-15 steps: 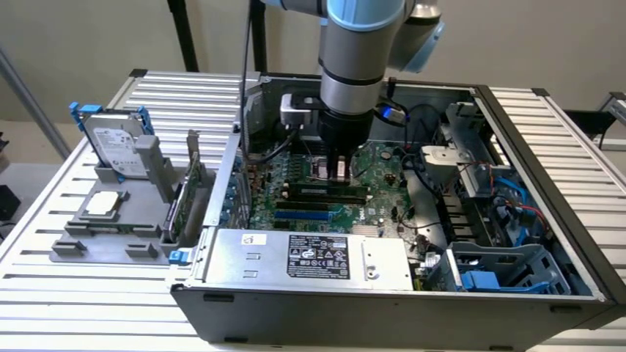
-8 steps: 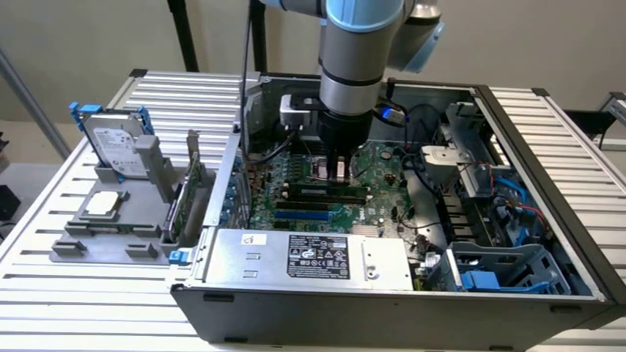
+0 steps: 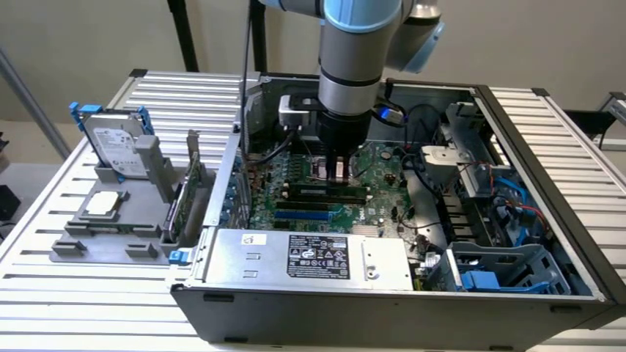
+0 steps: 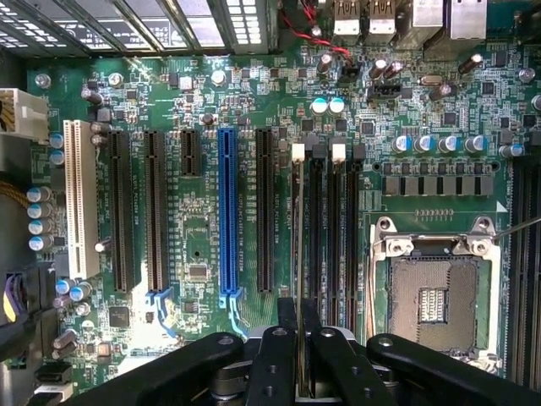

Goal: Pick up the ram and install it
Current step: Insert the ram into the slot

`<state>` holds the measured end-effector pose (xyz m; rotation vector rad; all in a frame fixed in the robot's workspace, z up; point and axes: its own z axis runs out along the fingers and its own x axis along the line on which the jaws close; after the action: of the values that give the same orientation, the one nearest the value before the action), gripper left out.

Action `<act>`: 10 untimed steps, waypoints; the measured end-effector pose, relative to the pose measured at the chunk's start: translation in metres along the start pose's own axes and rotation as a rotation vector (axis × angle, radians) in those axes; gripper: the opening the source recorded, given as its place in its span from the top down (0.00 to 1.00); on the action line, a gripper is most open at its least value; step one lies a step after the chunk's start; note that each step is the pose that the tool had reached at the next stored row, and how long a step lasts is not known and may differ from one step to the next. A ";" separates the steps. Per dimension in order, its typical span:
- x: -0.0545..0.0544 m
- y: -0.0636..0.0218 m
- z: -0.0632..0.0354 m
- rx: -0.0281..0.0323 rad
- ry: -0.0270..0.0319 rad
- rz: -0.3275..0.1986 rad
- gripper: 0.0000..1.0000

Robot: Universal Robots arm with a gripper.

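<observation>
Hovering over the green motherboard (image 4: 211, 110), black two-finger gripper (image 4: 297, 372) pinches the thin green ram stick (image 4: 298, 254) edge-on above the black memory slots (image 4: 325, 228); slight misalignment risks jamming.

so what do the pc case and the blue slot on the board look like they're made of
PC case: looks like painted sheet metal, dark grey and matte, with thin folded edges. Blue slot: seemingly moulded plastic, glossy even blue, ending in a clip-like tab.
</observation>
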<state>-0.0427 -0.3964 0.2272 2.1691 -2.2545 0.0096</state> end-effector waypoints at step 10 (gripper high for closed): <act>-0.002 0.0001 0.0033 0.0023 0.0005 0.000 0.87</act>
<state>-0.0428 -0.3947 0.2240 2.1699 -2.2554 0.0127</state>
